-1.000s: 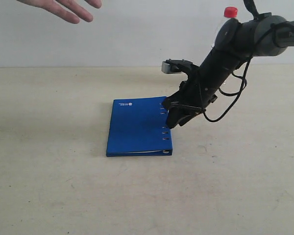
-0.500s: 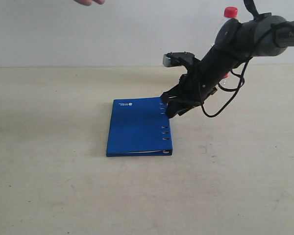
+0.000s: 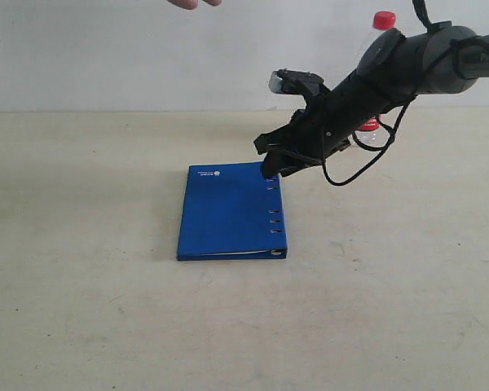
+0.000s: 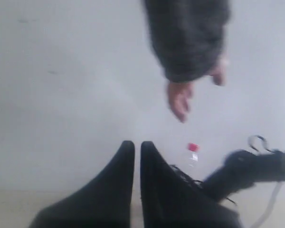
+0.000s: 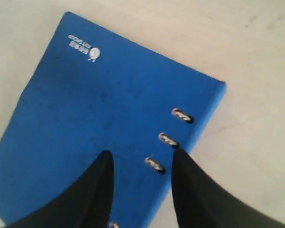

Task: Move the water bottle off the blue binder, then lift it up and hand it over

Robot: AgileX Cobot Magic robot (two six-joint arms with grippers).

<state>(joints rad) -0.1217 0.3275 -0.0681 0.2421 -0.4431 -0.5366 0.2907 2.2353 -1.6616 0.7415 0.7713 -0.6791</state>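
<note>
The left gripper (image 4: 134, 143) shows only in its own wrist view. It faces a pale wall, its two dark fingers pressed almost together with nothing between them. Beyond it a person's hand (image 4: 180, 97) in a dark grey sleeve hangs open, fingers loose and empty. In the exterior view only its fingertips show, at the top edge left of centre.

On the beige table (image 3: 81, 309) the blue binder (image 3: 228, 212) lies flat near the middle. It has a white logo at its far left corner and a row of small holes along its right edge. The right gripper (image 3: 270, 165) hovers over the binder's far right corner, fingers spread apart and gripping nothing. Its black arm slants up to the right. Behind that arm, at the far right, the water bottle (image 3: 373, 134) stands upright on the table, red cap on top, well off the binder.
</note>
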